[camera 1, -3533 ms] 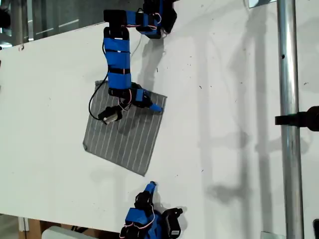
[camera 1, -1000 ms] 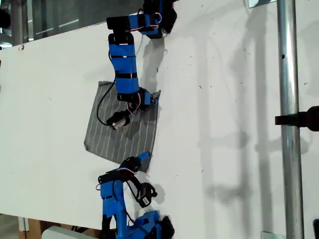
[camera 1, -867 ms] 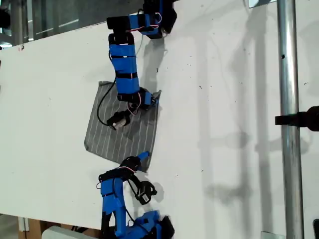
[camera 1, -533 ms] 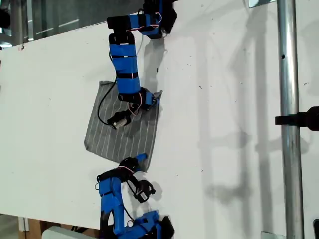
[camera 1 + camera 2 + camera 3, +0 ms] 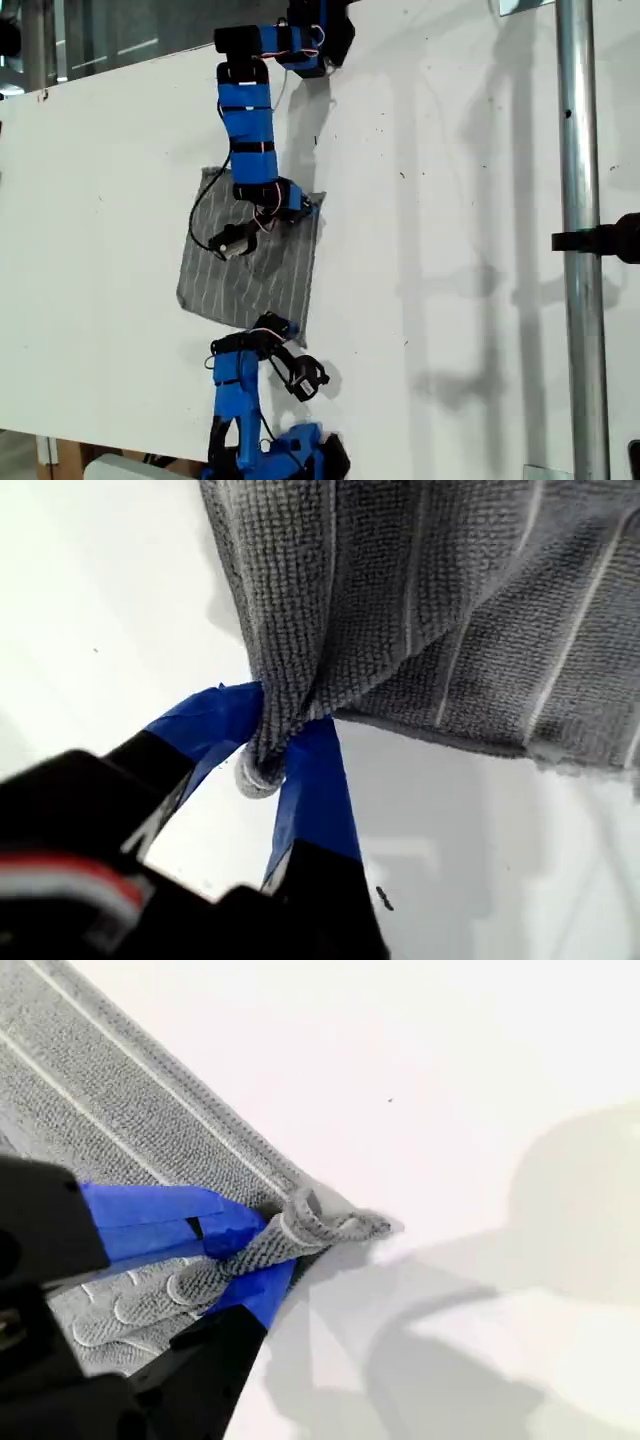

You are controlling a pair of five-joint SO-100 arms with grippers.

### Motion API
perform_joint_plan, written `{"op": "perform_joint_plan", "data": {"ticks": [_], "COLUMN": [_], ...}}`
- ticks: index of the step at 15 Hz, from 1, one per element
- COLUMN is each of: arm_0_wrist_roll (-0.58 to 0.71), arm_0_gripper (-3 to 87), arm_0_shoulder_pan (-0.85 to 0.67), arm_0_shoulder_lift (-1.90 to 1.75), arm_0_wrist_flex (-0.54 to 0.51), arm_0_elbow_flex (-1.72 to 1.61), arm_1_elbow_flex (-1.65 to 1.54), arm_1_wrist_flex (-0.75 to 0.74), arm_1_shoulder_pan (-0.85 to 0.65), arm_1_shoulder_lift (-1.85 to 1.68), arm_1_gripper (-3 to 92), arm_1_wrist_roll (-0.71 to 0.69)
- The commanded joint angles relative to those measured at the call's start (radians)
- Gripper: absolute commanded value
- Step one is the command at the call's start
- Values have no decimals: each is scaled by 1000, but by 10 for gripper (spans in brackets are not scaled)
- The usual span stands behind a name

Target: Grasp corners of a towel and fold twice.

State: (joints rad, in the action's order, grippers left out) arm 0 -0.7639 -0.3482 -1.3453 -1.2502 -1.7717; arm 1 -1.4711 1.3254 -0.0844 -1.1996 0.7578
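white table (image 5: 450,250), striped grey towel (image 5: 250,285) on it

I work over a broad white matte tabletop (image 5: 450,300), lit brightly enough that soft grey shadows fall across it. A shiny vertical metal pole (image 5: 580,250) stands over the table toward the exterior view's right, with a black clamp (image 5: 600,240) fixed on it. Beyond the table's far edge sits a dark glass pane (image 5: 100,35) showing pale reflections.

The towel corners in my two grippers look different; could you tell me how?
The corner in my first gripper is bunched, the towel draping in folds from it. The corner in my second gripper is rolled and pokes past the tips, the towel lying flat. Both are pinched.
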Motion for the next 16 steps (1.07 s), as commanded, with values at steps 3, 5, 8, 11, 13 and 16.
{"op": "perform_joint_plan", "data": {"ticks": [3,5,8,11,13,16], "arm_0_wrist_roll": [-141,-222,-219,-46,63,199], "arm_0_gripper": [-29,-29,-29,-29,-29,-29], "arm_0_shoulder_pan": [169,196,124,-98,-235,-348], "arm_0_shoulder_lift": [-334,-466,-617,-592,-465,-218], "arm_0_wrist_flex": [-172,-202,-152,-44,-6,5], "arm_0_elbow_flex": [20,-38,-161,-178,-86,169], "arm_1_elbow_flex": [43,110,121,14,-57,-103], "arm_1_wrist_flex": [109,146,184,216,189,120], "arm_1_shoulder_pan": [137,212,167,-44,-190,-400], "arm_1_shoulder_lift": [-224,-230,-282,-325,-337,-376], "arm_1_gripper": [-2,-2,-2,-2,-2,-2], "arm_1_wrist_roll": [64,98,114,107,57,-60]}}
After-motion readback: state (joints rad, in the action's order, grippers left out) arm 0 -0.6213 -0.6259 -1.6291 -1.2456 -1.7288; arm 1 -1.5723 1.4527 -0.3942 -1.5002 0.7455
